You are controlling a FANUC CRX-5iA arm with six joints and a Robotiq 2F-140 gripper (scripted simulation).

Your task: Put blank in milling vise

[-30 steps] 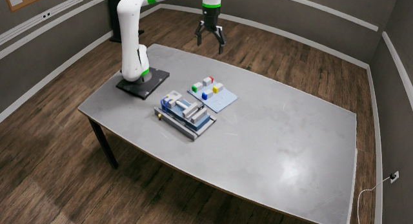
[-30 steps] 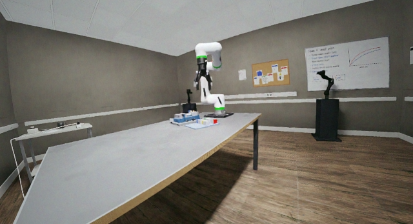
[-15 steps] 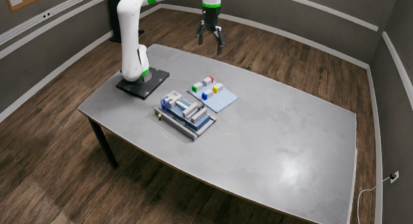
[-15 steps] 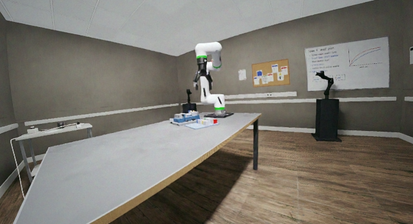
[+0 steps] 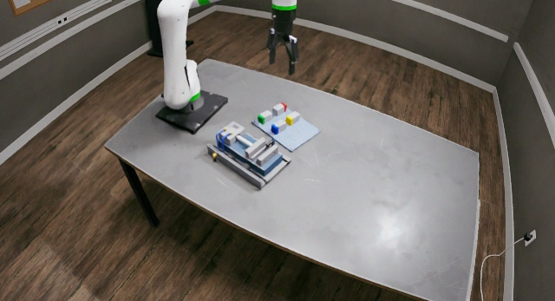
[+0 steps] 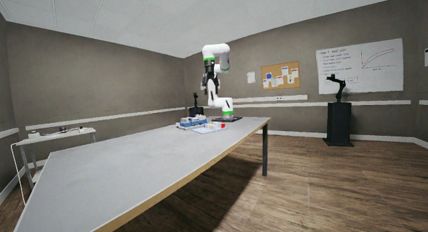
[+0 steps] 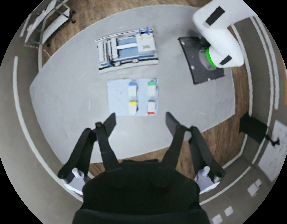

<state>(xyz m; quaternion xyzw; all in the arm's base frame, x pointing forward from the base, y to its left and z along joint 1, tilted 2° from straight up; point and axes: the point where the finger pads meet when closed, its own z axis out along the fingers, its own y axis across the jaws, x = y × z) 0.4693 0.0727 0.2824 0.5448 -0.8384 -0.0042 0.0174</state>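
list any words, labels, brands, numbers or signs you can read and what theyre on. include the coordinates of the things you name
No text reads clearly.
Whiteboard point(image 6: 368, 81): handwritten lines and a graph, too blurred to quote.
Corkboard point(image 6: 281, 85): papers, print too small.
Robot arm point(image 5: 173, 54) point(image 6: 215, 49) point(image 7: 221, 30): red lettering and a yellow label on its upper part, too blurred.

We see the milling vise point(image 6: 193, 122) on the table point(image 6: 134, 165); just beside it lies the light-blue plate point(image 6: 204, 130) with blanks, and beyond the vise stands the white arm point(image 6: 217, 101).
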